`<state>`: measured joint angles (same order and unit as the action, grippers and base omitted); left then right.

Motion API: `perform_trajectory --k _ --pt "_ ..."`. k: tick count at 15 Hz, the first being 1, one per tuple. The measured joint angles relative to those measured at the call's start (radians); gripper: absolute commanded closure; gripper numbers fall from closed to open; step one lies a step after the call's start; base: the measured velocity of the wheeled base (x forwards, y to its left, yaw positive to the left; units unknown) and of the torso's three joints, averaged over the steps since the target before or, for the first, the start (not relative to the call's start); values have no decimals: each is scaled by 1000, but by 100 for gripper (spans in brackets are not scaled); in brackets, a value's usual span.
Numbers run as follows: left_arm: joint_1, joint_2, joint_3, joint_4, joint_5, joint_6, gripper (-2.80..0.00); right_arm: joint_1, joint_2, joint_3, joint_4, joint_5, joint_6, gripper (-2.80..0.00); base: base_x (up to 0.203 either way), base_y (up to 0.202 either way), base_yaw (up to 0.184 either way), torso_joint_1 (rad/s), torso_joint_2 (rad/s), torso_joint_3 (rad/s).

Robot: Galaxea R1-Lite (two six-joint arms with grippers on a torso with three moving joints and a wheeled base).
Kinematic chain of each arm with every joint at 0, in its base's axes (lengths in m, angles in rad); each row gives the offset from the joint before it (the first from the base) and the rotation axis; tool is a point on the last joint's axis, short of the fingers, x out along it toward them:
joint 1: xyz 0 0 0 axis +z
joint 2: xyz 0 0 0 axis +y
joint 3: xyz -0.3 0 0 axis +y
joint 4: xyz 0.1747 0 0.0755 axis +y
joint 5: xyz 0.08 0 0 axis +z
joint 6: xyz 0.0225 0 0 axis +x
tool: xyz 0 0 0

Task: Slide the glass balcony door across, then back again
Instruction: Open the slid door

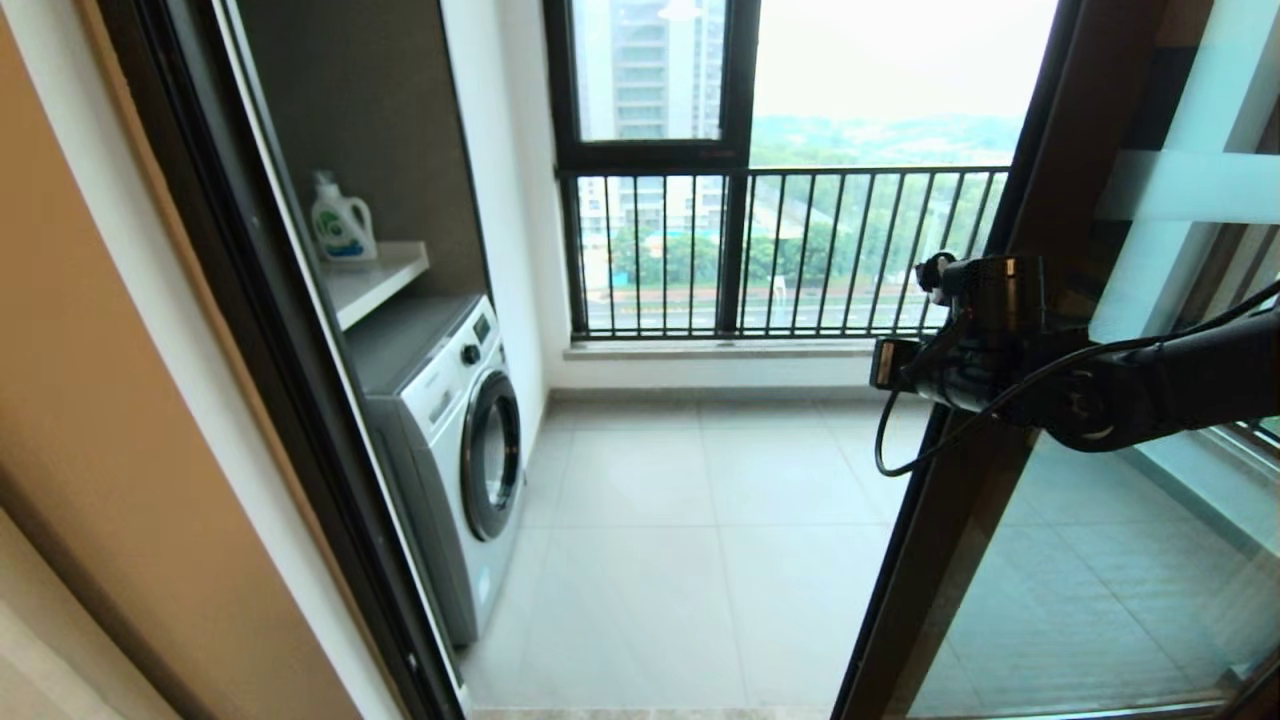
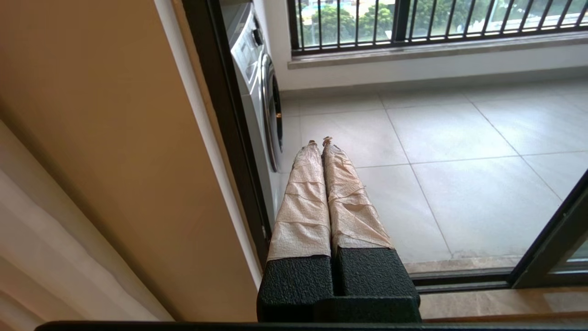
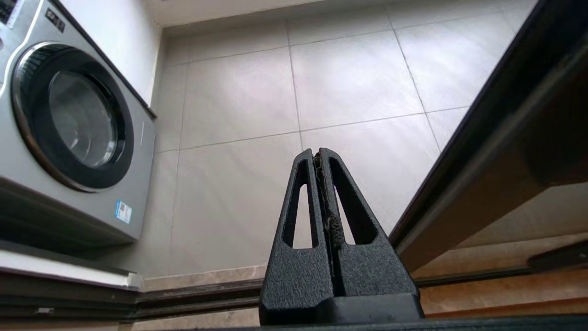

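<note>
The glass balcony door stands slid to the right, its dark brown leading frame [image 1: 975,470] running up the right of the head view; the frosted band [image 1: 1190,185] there shows no characters from here. My right arm's wrist [image 1: 985,345] reaches in from the right and overlaps that frame's edge. In the right wrist view my right gripper [image 3: 318,154] is shut on nothing, pointing down at the floor tiles, with the door frame [image 3: 482,151] close beside it. My left gripper [image 2: 319,141], fingers wrapped in tan tape, is shut and empty, low beside the left jamb [image 2: 225,115].
A washing machine [image 1: 460,430] stands left on the balcony, under a white shelf [image 1: 375,280] with a detergent bottle [image 1: 342,225]. The black outer window with railing bars [image 1: 780,250] closes the far side. The floor track [image 3: 197,294] crosses the threshold.
</note>
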<state>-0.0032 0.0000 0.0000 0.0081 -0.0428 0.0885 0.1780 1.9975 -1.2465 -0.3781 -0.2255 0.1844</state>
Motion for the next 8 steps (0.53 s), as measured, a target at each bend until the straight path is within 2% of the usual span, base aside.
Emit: perform_trajectory --k 5,8 --pt "0 0 0 0 0 0 0 -91 116 -106 0 -3 -9 0 0 0 0 0 0 0" --pt "0 0 0 0 0 0 0 -150 151 -131 -1 -10 -49 0 0 0 0 0 0 0"
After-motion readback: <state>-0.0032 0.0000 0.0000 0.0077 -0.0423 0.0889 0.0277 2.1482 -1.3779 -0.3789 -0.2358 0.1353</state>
